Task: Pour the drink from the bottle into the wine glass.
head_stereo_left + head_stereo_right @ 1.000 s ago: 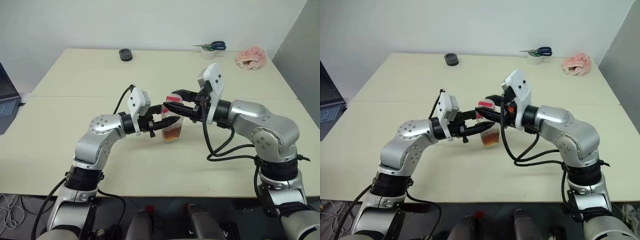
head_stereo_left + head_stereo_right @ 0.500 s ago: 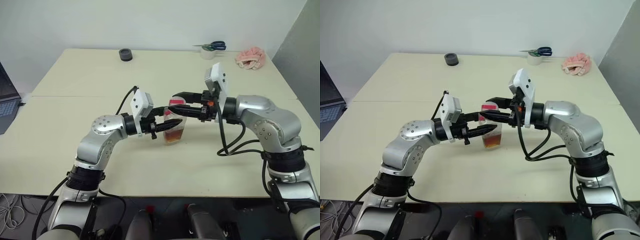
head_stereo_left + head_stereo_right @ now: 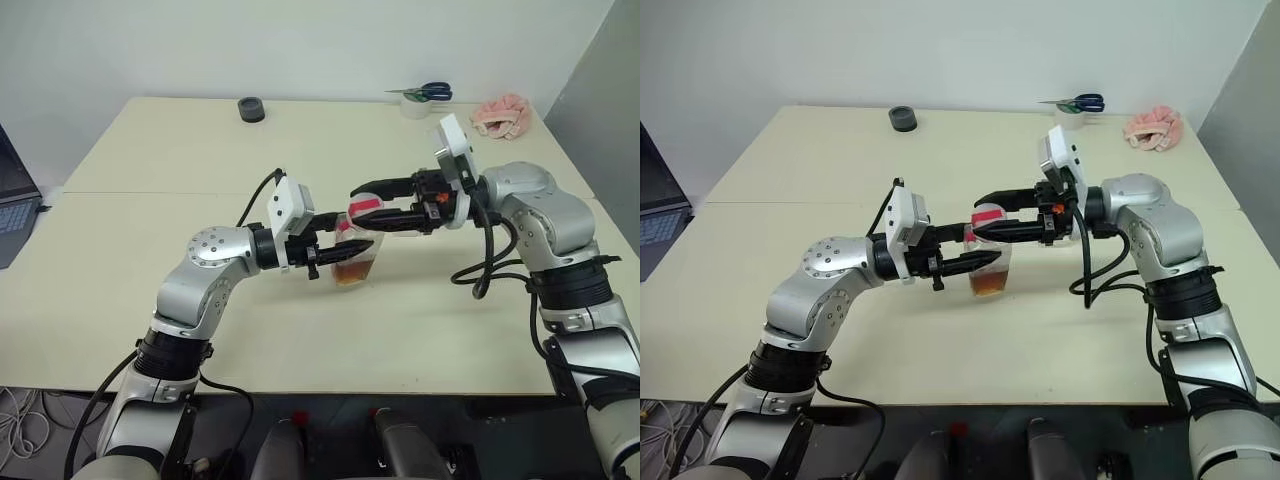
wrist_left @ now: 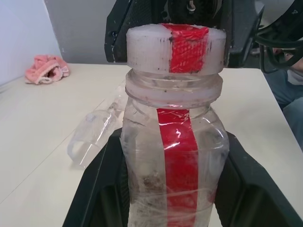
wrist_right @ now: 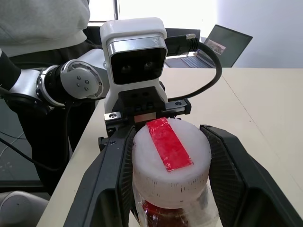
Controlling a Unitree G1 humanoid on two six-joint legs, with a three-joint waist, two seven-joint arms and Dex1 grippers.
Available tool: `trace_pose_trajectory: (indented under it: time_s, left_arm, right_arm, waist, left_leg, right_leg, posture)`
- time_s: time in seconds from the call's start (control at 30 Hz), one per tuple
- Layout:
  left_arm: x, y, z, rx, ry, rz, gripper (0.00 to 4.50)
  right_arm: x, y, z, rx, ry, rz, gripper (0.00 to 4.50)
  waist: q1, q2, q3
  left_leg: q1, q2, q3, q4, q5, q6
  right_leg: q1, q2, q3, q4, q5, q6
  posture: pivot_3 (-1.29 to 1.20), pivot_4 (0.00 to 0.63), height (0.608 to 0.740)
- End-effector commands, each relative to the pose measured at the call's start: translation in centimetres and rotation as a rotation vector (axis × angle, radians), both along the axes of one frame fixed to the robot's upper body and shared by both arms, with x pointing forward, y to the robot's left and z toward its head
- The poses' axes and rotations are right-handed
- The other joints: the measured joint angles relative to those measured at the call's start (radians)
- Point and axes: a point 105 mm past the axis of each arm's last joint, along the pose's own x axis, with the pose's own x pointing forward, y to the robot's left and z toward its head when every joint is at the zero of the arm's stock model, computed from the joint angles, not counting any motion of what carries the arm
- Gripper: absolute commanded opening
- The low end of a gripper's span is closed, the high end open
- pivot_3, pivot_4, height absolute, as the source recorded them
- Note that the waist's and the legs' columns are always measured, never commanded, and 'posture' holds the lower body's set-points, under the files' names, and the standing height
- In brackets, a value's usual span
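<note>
Looking at the left eye view first: bottle [image 3: 357, 250] is held slightly tilted at frame centre above the table [image 3: 150, 170], amber drink [image 3: 351, 273] pooled low in it. Left gripper [image 3: 345, 250] comes in from the left, clamped tight on the bottle body; right gripper [image 3: 362, 205] reaches in from the right w/ its fingers either side of the cap [image 3: 366, 209], closed onto it. Far edge of table: small dark round object [image 3: 251, 109] upper left of centre, tape roll [image 3: 414, 105] w/ scissors [image 3: 426, 92] upper right, pink cloth [image 3: 501, 114] further right. Laptop [image 3: 12, 205] at the left edge. Right eye view: same scene, both claws meeting at the bottle mid-frame. Left wrist view: bottle fills centre, red label strip [image 4: 181, 163] running up the clear body, black fingers [image 4: 104, 189] pressed on both sides; wine glass [image 4: 93, 135] lies on its side on the table, left of the bottle in frame. Right wrist view: white cap w/ red strip at lower centre, black fingers [image 5: 116, 175] hugging both sides of it.
</note>
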Motion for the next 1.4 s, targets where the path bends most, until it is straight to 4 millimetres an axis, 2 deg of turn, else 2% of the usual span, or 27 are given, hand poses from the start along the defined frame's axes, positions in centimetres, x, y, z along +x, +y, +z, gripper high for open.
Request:
trace_pose_trajectory:
  time_s: [0.03, 0.2, 0.47, 0.73, 0.83, 0.9, 0.97, 1.13, 1.4]
  left_arm:
    - [0.3, 1.3, 1.3, -0.031, -0.041, 0.054, 1.85]
    - [0.3, 1.1, 1.1, -0.032, -0.037, 0.045, 1.84]
    - [0.3, 0.9, 1.1, -0.036, -0.03, 0.035, 1.84]
    - [0.4, 0.9, 1.0, -0.036, -0.026, 0.034, 1.82]
    - [0.3, 0.9, 1.0, -0.035, -0.024, 0.033, 1.82]
    - [0.3, 0.9, 1.0, -0.035, -0.023, 0.03, 1.82]
    - [0.4, 0.8, 1.0, -0.034, -0.023, 0.028, 1.82]
    - [0.4, 0.7, 1.1, -0.036, -0.025, 0.025, 1.82]
    - [0.3, 0.9, 0.9, -0.035, -0.017, 0.029, 1.82]
  right_arm:
    - [-0.2, -1.6, 3.4, 0.092, -0.061, -0.02, 1.84]
    - [-0.5, -2.1, 4.4, 0.156, -0.04, -0.039, 1.84]
    - [-1.3, -1.9, 4.4, 0.199, -0.006, -0.079, 1.84]
    - [-1.1, -1.7, 4.4, 0.237, -0.002, -0.172, 1.84]
    - [-2.0, -1.7, 4.1, 0.195, -0.046, -0.152, 1.84]
    - [-2.4, -2.1, 3.1, 0.112, -0.079, -0.13, 1.84]
    - [-2.3, -2.6, 2.6, 0.058, -0.1, -0.133, 1.84]
    - [-1.3, -3.4, 3.9, 0.099, -0.142, -0.186, 1.84]
    - [-1.4, -3.5, 3.6, 0.023, -0.194, -0.208, 1.84]
  waist:
    - [0.0, 0.0, 0.0]
    - [0.0, 0.0, 0.0]
    - [0.001, 0.0, 0.0]
    - [0.001, 0.0, 0.0]
    - [0.001, 0.0, 0.0]
    - [0.001, 0.0, 0.0]
    - [0.001, 0.0, 0.0]
    - [-0.001, 0.0, 0.0]
    - [0.001, 0.0, 0.0]
  left_leg:
    - [0.0, 0.0, 0.0, 0.0, 0.0, 0.0]
    - [0.0, 0.0, 0.0, 0.0, 0.0, 0.0]
    - [0.0, 0.0, 0.0, 0.0, 0.0, 0.0]
    - [0.0, 0.0, 0.0, 0.0, 0.0, 0.0]
    - [0.0, 0.0, 0.0, 0.0, 0.0, 0.0]
    - [0.0, 0.0, 0.0, 0.0, 0.0, 0.0]
    - [0.0, -0.001, 0.0, 0.0, 0.0, 0.0]
    - [0.0, 0.0, 0.0, 0.0, 0.0, 0.0]
    - [0.0, 0.0, 0.0, 0.0, 0.0, 0.0]
  right_leg:
    - [0.0, 0.0, 0.0, 0.0, 0.0, 0.0]
    - [0.0, 0.0, 0.0, 0.0, 0.0, 0.0]
    - [0.0, 0.0, 0.0, 0.0, 0.0, 0.0]
    - [0.0, 0.0, 0.0, 0.0, 0.0, 0.0]
    - [0.0, 0.0, 0.0, 0.0, 0.0, 0.0]
    - [0.0, 0.0, 0.0, 0.0, 0.0, 0.0]
    - [0.0, 0.0, 0.0, 0.0, 0.0, 0.0]
    - [0.0, 0.0, 0.0, 0.0, 0.0, 0.0]
    - [0.0, 0.0, 0.0, 0.0, 0.0, 0.0]
  posture:
    - [0.0, 0.15, 0.74]
    - [0.0, 0.15, 0.74]
    - [0.0, 0.15, 0.74]
    - [0.0, 0.15, 0.74]
    - [0.0, 0.15, 0.74]
    - [0.0, 0.15, 0.74]
    - [0.0, 0.15, 0.74]
    - [0.0, 0.15, 0.74]
    - [0.0, 0.15, 0.74]
